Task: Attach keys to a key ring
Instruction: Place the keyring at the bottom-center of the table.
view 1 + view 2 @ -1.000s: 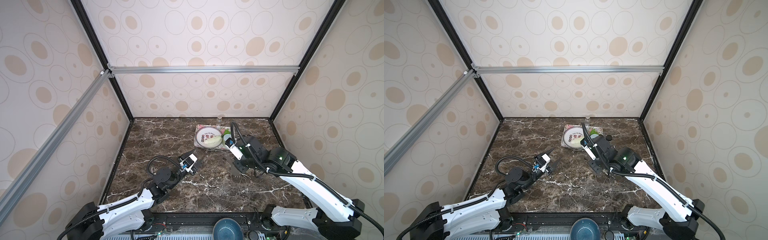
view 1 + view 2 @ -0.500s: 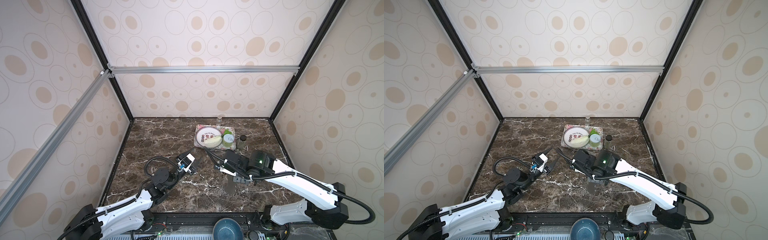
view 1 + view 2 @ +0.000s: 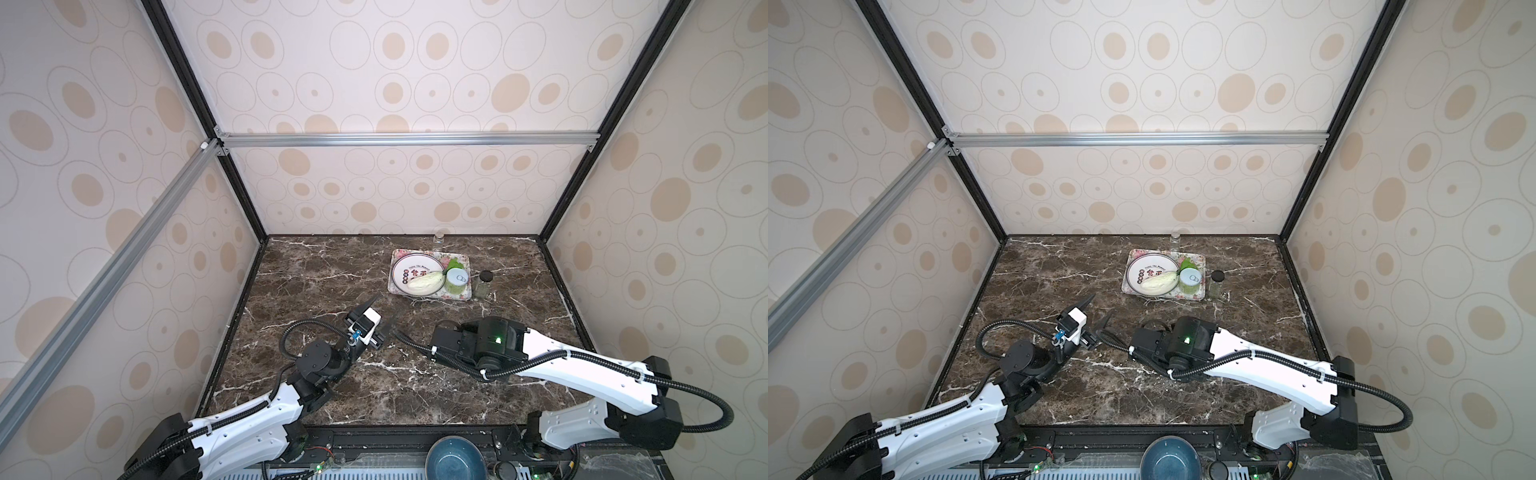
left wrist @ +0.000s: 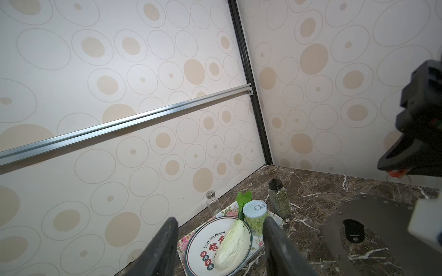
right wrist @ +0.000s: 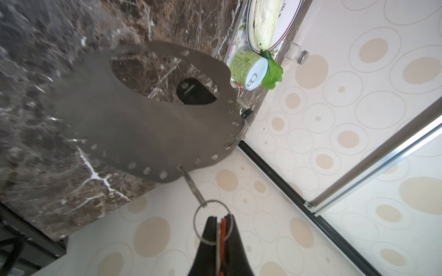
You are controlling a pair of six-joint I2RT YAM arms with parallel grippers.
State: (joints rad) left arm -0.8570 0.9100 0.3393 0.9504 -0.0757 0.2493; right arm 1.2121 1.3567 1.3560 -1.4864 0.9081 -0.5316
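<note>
While the right tool (image 5: 220, 218) is clamped on the red tag (image 5: 223, 227), whose loop (image 5: 195, 222) seems hooked to the rim of the key ring (image 5: 134, 129), the left tool (image 4: 220, 219) stands apart.

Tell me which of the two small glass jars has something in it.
The black-lidded jar, filled with green flakes, standing beside the can. The silver-lidded jar is clear and looks empty.

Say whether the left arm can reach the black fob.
Probably yes: the left gripper is open and empty, and the black fob lies uncovered in the key ring's opening. The right gripper, shut on the red tag, may crowd it.
</note>
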